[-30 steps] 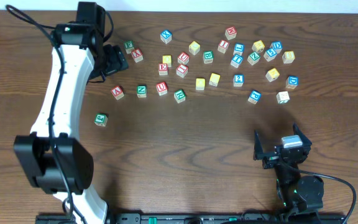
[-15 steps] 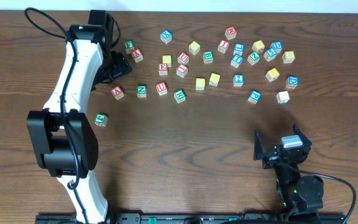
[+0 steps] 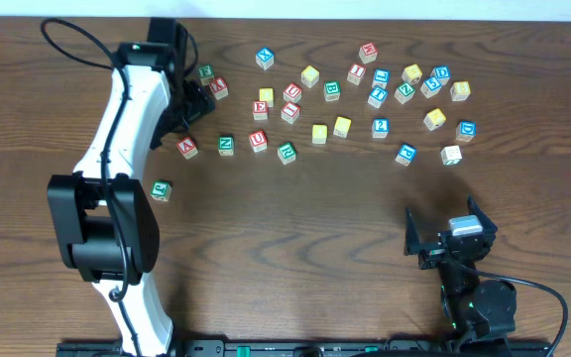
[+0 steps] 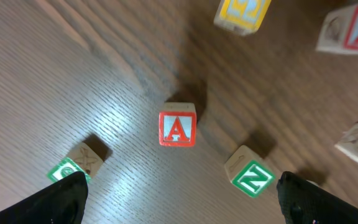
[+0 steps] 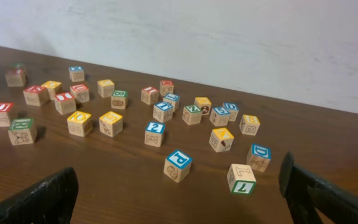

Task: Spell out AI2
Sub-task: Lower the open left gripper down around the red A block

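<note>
Wooden A cube (image 4: 178,129), red-lettered, sits on the desk (image 4: 73,74) below the left fingers (image 4: 58,200), which are spread wide, grasping nothing; a green N cube (image 4: 252,176) lies just beside the A cube. The blue 2 cube (image 5: 155,132) rests well apart from the A cube, among scattered cubes; the right fingers (image 5: 45,198), far from the A cube, are likewise released and empty; which cube bears the I is too small to tell.
</note>
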